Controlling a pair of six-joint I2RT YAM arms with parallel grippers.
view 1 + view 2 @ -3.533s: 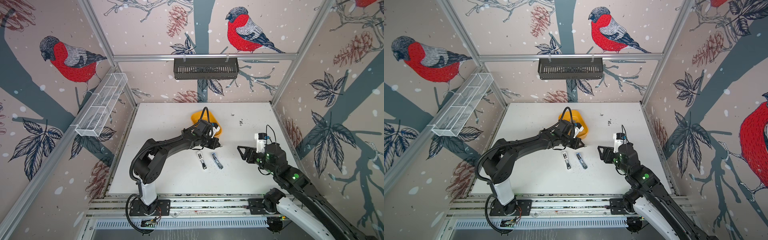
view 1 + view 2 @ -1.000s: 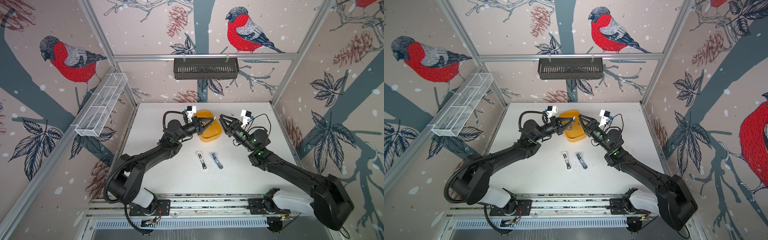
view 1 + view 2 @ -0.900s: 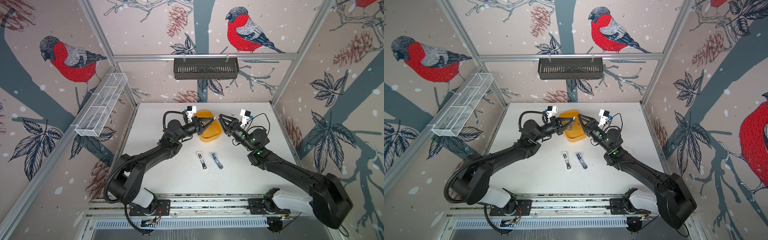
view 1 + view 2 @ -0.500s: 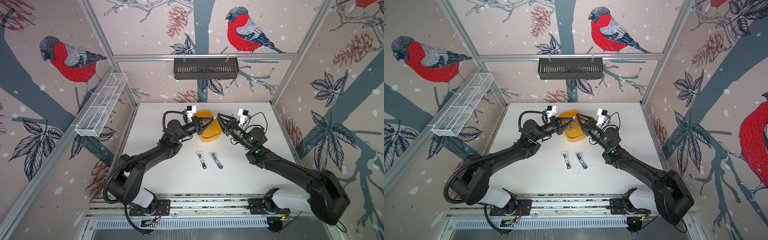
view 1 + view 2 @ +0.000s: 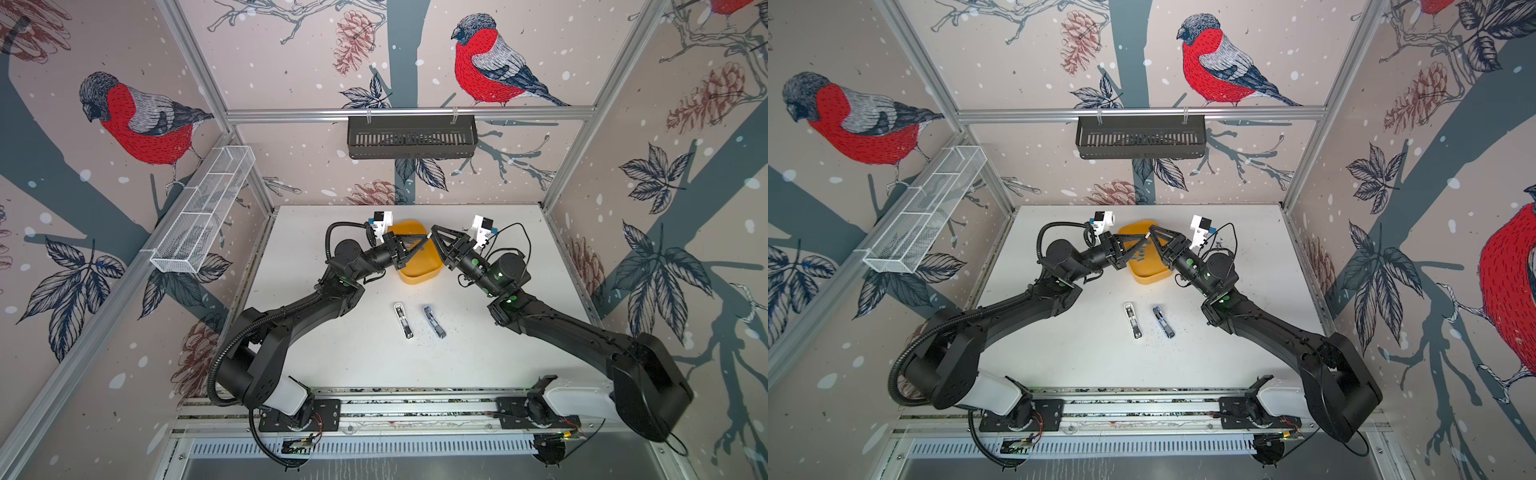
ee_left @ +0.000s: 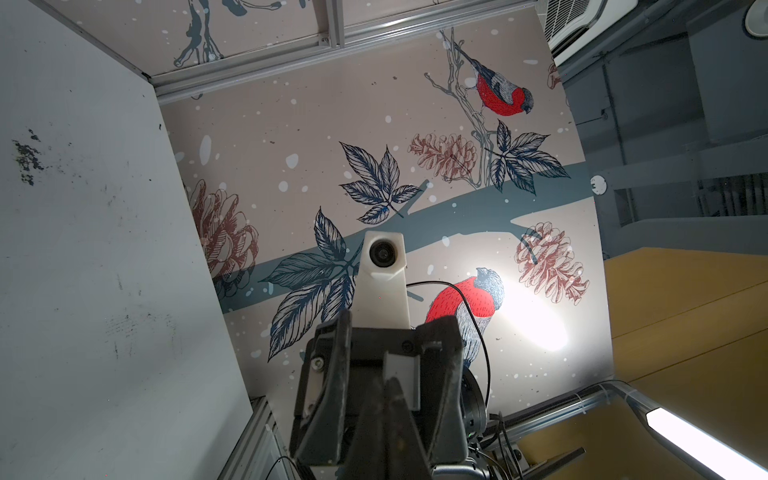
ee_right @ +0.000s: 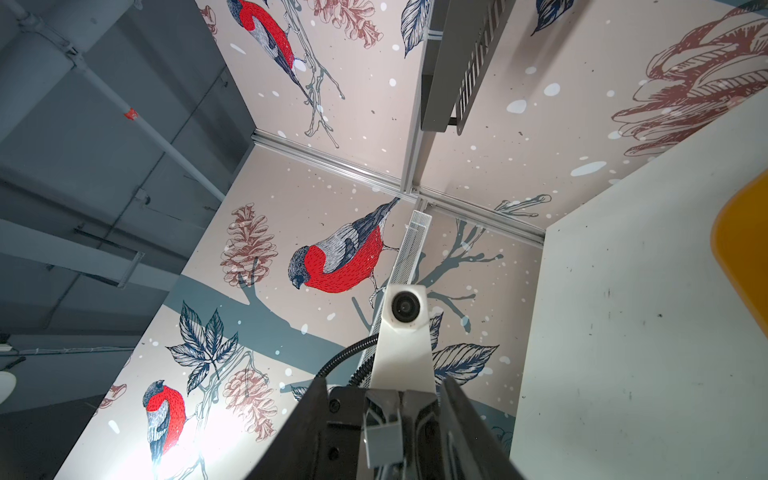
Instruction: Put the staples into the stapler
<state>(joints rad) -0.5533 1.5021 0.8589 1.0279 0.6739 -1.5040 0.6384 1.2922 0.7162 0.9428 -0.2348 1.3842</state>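
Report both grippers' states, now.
Left gripper: shut on a staple strip.
Right gripper: open, jaws either side of that strip.

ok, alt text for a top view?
The left gripper and right gripper nearly meet tip to tip over a yellow tray, far middle of a white table. A white stapler and blue stapler lie nearer the front.
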